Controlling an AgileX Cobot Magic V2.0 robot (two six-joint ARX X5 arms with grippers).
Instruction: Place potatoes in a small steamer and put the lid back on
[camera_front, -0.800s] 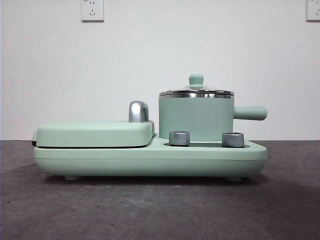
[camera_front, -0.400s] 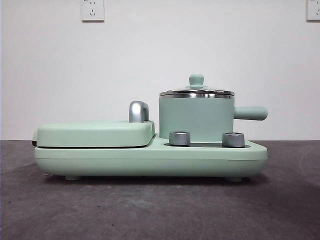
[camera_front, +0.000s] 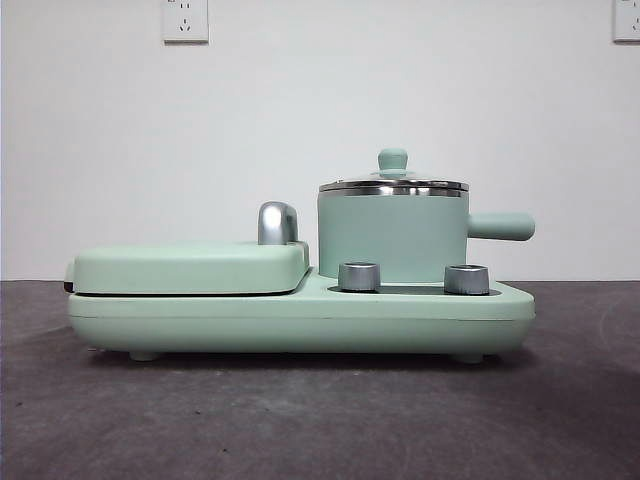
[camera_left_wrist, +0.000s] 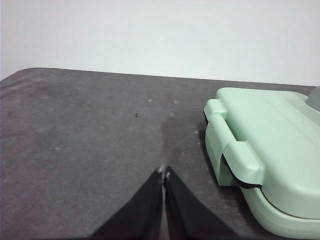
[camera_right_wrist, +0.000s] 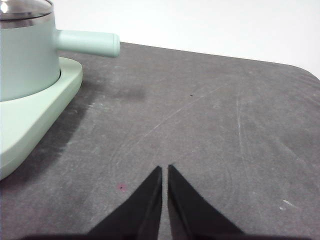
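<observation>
The small steamer (camera_front: 392, 236), a mint-green pot with a steel rim and a side handle pointing right, stands on the right half of a mint-green cooker base (camera_front: 300, 318). The glass lid (camera_front: 393, 182) with its green knob sits on the pot. The pot also shows in the right wrist view (camera_right_wrist: 25, 55). No potato is in view. My left gripper (camera_left_wrist: 164, 173) is shut and empty over the table, left of the cooker. My right gripper (camera_right_wrist: 165, 168) is shut and empty over the table, right of the cooker. Neither gripper shows in the front view.
The flat green grill cover (camera_front: 190, 266) with its chrome handle (camera_front: 277, 222) lies closed on the cooker's left half and shows in the left wrist view (camera_left_wrist: 270, 150). Two metal knobs (camera_front: 359, 276) sit on the base front. Dark grey table (camera_front: 300, 420); white wall behind.
</observation>
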